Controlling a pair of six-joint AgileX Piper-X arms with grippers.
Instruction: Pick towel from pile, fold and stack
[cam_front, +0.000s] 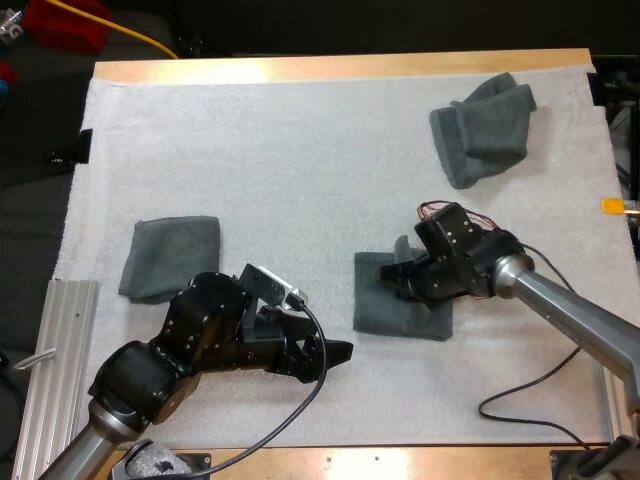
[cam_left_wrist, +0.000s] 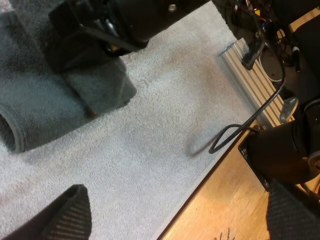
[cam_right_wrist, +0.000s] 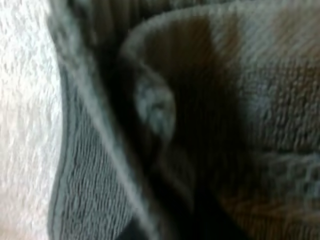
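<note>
The wooden surface (cam_front: 330, 68) carries a white mat (cam_front: 300, 150) that covers nearly all of it. Bare wood shows along the mat's far and near edges. A ribbed metal rail (cam_front: 62, 360) lies just off the mat's left edge. A yellow cable (cam_front: 140, 38) runs through the dark room beyond the mat's far side.

Three grey-green towels lie on the mat: a crumpled towel (cam_front: 485, 125) by its far right corner, a folded towel (cam_front: 170, 257) by its left side, and a partly folded towel (cam_front: 395, 305) right of the mat's middle.

The right claw (cam_front: 408, 280) is down on the partly folded towel and covers part of its top. Its tip is hidden under the wrist, but up close, though the cloth is blurred, it grips a fold of the towel.

The left claw (cam_front: 335, 352) is over the mat's near middle, released, its fingers (cam_left_wrist: 67, 217) well apart with nothing between them. The left arm's base is cut off at the mat's near left corner.
</note>
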